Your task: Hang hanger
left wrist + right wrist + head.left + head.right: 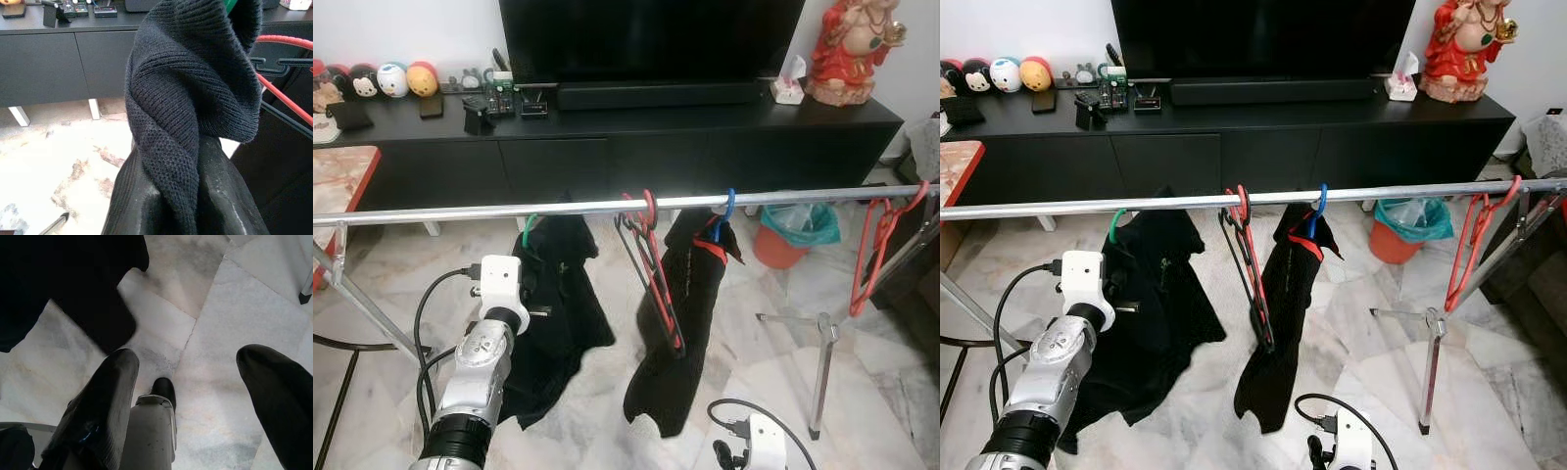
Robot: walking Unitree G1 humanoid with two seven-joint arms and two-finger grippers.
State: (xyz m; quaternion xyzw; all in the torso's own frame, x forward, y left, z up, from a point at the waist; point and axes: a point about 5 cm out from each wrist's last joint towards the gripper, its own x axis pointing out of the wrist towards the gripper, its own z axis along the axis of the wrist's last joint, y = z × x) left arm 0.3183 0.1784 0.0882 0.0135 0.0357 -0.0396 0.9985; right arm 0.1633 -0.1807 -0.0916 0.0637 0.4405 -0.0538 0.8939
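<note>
Your left gripper (186, 196) is pinched on a fold of the black knit garment (558, 294), which hangs from a green hanger (529, 227) hooked on the metal rail (460, 211) towards its left end. The knit looks soft, floppy and likely to slip, so the stiff hanger would give a surer hold. Your right gripper (195, 401) hangs low over the marble floor (220, 298), its fingers spread wide and empty.

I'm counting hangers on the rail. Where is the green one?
The green hanger hooks over the rail toward the robot's left, carrying a black garment, just left of the red hangers. The left gripper pinches that garment.
</note>
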